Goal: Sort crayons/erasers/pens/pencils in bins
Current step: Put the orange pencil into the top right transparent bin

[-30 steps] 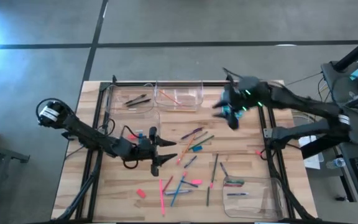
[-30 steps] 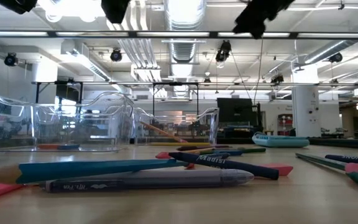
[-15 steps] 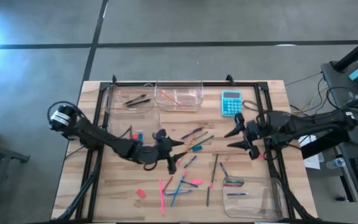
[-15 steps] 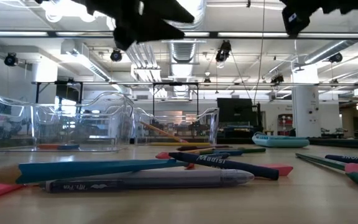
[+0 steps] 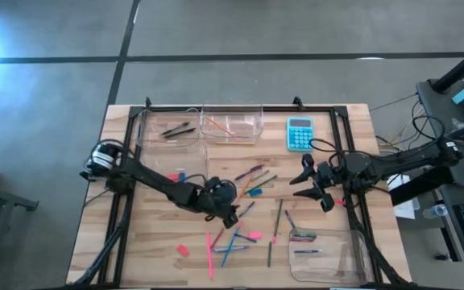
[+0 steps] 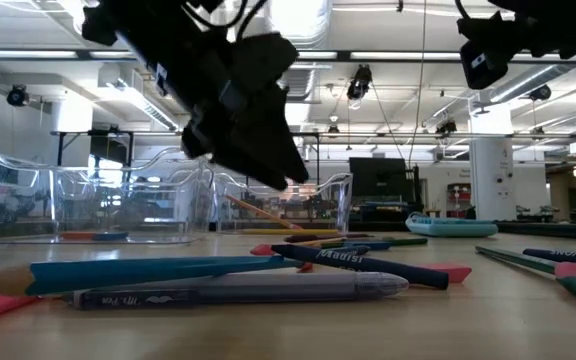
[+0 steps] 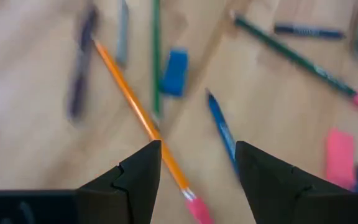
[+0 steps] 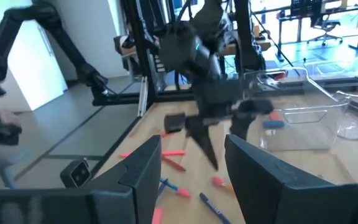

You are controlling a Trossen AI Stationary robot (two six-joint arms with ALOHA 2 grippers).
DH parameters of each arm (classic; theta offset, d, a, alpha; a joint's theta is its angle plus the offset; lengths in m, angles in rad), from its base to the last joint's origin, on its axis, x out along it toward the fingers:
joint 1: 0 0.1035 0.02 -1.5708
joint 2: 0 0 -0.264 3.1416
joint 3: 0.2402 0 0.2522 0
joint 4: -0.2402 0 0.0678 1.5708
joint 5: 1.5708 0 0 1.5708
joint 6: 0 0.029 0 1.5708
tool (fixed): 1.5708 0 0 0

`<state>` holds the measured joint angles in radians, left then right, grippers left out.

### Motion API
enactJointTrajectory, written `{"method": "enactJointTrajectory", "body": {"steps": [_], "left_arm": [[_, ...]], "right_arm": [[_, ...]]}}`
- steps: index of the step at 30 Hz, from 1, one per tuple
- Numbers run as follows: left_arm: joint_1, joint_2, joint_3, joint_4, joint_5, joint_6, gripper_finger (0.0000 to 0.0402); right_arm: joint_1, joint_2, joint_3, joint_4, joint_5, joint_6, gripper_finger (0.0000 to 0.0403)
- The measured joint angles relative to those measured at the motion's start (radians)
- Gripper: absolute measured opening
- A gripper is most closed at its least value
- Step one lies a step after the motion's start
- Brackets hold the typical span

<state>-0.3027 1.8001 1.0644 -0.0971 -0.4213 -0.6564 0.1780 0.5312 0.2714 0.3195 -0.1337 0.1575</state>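
Coloured pencils, pens and crayons lie scattered on the wooden table (image 5: 135,242) around its middle (image 5: 248,201). My left gripper (image 5: 229,213) is open and empty, low over the sticks; in its wrist view (image 7: 197,162) it is above an orange pencil (image 7: 135,112), near a blue eraser (image 7: 175,73) and a blue pen (image 7: 222,127). It also shows in the low view (image 6: 278,165). My right gripper (image 5: 308,184) is open and empty, above the table's right part. Pink erasers (image 5: 182,250) (image 5: 254,235) lie on the wood. Clear bins stand at the far left (image 5: 171,127), the far middle (image 5: 232,125) and the near right (image 5: 329,250).
A turquoise calculator (image 5: 300,133) lies at the far right. A taller clear bin (image 5: 180,165) stands under my left arm. A black frame (image 5: 127,161) runs along the table's sides. Bare wood shows at the near left.
My left gripper has gone toward the table's right and near edges and come down over the scattered sticks. My right gripper has gone from above the calculator toward the near edge and now stays at the table's right part. The things on the table have not moved.
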Motion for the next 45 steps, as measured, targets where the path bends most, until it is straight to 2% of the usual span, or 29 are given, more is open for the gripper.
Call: {"method": "enactJointTrajectory", "body": {"steps": [7,24,28,39,45], "left_arm": [[0.001,0.075,0.000,-0.030,0.028,-0.096,0.0192],[0.000,0.154,0.058,-0.125,0.024,-0.095,0.0188],[0.000,0.153,0.058,-0.128,0.025,-0.096,0.0155],[0.002,0.136,0.055,-0.127,0.044,-0.098,0.0021],[0.000,0.103,0.051,-0.141,0.042,-0.099,0.0010]], "right_arm": [[0.001,0.002,0.001,0.006,0.003,0.007,0.0166],[0.001,0.016,0.001,-0.002,0.005,0.002,0.0166],[0.001,0.022,0.001,-0.002,0.006,0.000,0.0166],[0.001,0.021,0.001,-0.001,0.006,0.000,0.0166],[0.001,0.021,0.001,-0.002,0.006,-0.001,0.0166]]}}
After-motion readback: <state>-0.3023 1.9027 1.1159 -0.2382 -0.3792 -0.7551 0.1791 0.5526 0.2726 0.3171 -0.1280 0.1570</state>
